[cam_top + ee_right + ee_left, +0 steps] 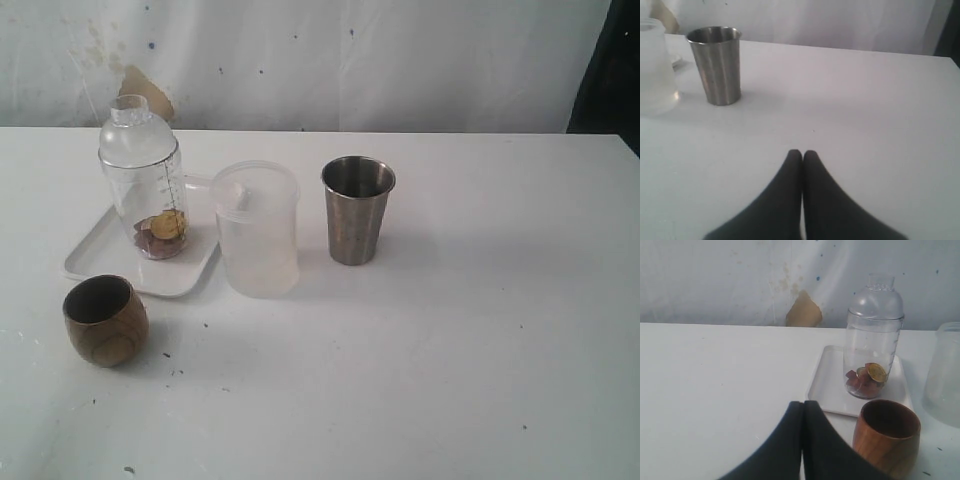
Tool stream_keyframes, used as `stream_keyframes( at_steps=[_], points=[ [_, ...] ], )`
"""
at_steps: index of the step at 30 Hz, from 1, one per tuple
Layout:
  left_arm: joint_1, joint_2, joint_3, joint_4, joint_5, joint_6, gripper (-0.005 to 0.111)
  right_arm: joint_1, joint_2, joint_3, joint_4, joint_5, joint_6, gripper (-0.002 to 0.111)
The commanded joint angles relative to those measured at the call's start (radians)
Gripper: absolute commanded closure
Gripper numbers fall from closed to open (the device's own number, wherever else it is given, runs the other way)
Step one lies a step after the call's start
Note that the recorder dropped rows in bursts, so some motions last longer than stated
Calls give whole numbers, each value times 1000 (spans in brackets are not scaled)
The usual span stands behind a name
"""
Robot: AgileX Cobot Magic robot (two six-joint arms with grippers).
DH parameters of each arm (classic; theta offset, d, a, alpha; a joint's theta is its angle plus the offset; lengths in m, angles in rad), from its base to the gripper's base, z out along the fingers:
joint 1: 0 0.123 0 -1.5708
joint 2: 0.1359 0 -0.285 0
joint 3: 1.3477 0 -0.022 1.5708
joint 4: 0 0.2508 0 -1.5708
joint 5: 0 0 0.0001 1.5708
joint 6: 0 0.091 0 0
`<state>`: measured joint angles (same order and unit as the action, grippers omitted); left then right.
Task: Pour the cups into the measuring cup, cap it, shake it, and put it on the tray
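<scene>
**Q:** White tabletop (450, 350) all the way back to a pale wall (400, 60) with a tan patch (150, 97). So where is the measuring cup (150, 190)?

**A:** Far left, upright on the tray (92, 252), with the dome cap (137, 130) seated on top. Small brown and yellow pieces (160, 232) lie at its bottom.

**Q:** And the two cups?

**A:** The wooden cup (105, 320) stands upright on the tabletop, just beside the tray's near edge. The steel tumbler (358, 210) stands upright near the middle, well to the right of the tray.

**Q:** What sits between them?

**A:** A frosted cup (258, 235) sits at the tray's right corner, apart from the tumbler. I cannot tell whether it touches the tray.

**Q:** What about the fingers?

**A:** The left fingers (785, 445) are pressed together with nothing between them, on the near side of the wooden cup. The right fingers (785, 200) are also pressed together and hold nothing, above bare tabletop with the tumbler well beyond them. Neither pair shows in the exterior view.
</scene>
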<state>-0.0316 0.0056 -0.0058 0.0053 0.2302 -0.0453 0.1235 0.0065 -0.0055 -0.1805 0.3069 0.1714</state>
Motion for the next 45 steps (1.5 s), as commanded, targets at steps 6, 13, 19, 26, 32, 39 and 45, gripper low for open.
stream_keyframes(
  at_steps=[6,13,19,26,32,39,45],
  points=[
    [-1,-6,6,2,3,-1,107,-76,-6,5,3,32,-19,108],
    [-1,-6,6,2,3,-1,107,-111,-6,5,-4,37,-19,108],
    [-1,-6,6,2,3,-1,107,-111,-6,5,-4,37,-19,108],
    [-1,-6,6,2,3,-1,107,-111,-6,5,-4,37,-19,108],
    [-1,-6,6,2,3,-1,107,-111,-6,5,-4,37,-19,108],
    [-1,-6,6,2,3,-1,107,-111,-6,5,-4,37,-19,108],
    [-1,-6,6,2,3,-1,107,-111,-6,5,-4,37,-19,108]
  ],
)
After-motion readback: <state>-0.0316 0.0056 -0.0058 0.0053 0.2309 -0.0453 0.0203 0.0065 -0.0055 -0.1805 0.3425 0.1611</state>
